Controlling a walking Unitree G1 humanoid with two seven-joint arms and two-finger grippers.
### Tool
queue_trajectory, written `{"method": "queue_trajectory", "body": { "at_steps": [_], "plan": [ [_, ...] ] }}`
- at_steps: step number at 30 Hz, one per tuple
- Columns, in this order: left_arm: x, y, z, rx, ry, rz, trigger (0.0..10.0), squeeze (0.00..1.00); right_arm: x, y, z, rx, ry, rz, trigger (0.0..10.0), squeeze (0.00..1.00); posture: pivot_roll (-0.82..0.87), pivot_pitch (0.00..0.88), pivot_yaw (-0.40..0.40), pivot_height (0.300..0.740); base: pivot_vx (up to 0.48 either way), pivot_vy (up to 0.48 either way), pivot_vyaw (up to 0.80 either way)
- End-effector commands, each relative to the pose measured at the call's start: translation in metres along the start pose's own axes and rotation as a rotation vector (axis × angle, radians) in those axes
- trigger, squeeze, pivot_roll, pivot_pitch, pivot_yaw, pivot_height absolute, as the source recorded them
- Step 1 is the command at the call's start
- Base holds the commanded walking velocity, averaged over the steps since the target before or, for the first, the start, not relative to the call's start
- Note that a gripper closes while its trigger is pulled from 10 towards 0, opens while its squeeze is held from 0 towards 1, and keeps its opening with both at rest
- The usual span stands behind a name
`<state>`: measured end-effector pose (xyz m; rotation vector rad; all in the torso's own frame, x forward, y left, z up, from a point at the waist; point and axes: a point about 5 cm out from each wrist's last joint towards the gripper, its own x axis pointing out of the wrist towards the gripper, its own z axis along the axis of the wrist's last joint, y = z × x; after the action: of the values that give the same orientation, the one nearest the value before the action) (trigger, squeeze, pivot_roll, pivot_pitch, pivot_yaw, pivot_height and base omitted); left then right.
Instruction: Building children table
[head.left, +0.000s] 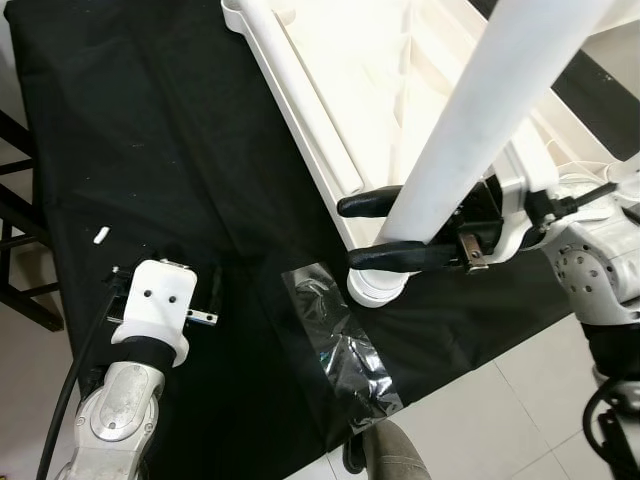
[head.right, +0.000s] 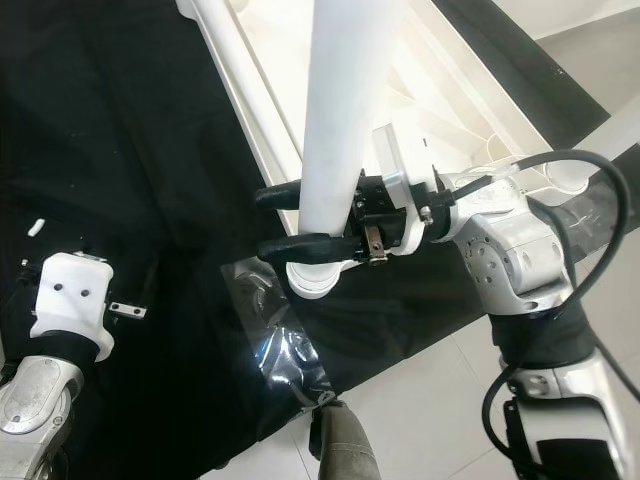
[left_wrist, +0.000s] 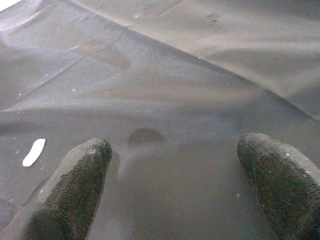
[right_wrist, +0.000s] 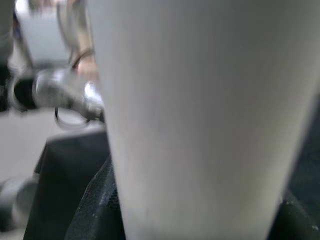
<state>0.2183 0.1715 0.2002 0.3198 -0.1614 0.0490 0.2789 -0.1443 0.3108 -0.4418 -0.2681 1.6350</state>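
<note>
Left eye view: our right end effector (head.left: 375, 230) clamps the plain white table leg (head.left: 480, 120); our left end effector (left_wrist: 175, 185) hangs apart over black cloth (head.left: 150, 150).

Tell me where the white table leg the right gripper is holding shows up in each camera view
Left eye view: the white table leg slants from top right down to centre, right gripper clamped round it.
Right eye view: it stands near upright at top centre.
Left wrist view: no leg here, just black cloth beyond the left gripper.
Right wrist view: a broad white column.
Shared landmark: the clear plastic bag on the cloth, also.
</note>
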Motion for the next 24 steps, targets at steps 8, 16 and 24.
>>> {"method": "queue_trajectory", "body": {
  "at_steps": [8, 16, 24],
  "plan": [
    [-0.002, -0.001, -0.008, -0.009, 0.035, -0.004, 10.0, 0.0, 0.003, 0.006, -0.043, 0.182, 0.169, 0.043, 10.0, 0.0, -0.03, 0.412, -0.028, 0.74, 0.0, 0.0, 0.0],
    [-0.002, -0.001, -0.007, -0.009, 0.035, -0.002, 10.0, 0.0, 0.005, 0.001, -0.048, 0.237, 0.12, -0.062, 10.0, 0.0, -0.03, 0.413, -0.028, 0.74, 0.0, 0.0, 0.0],
    [0.0, -0.001, -0.008, -0.009, 0.034, -0.003, 10.0, 0.0, 0.008, -0.003, -0.059, 0.267, 0.148, -0.245, 10.0, 0.0, -0.04, 0.411, -0.025, 0.74, 0.0, 0.0, 0.0]
  ]
}}
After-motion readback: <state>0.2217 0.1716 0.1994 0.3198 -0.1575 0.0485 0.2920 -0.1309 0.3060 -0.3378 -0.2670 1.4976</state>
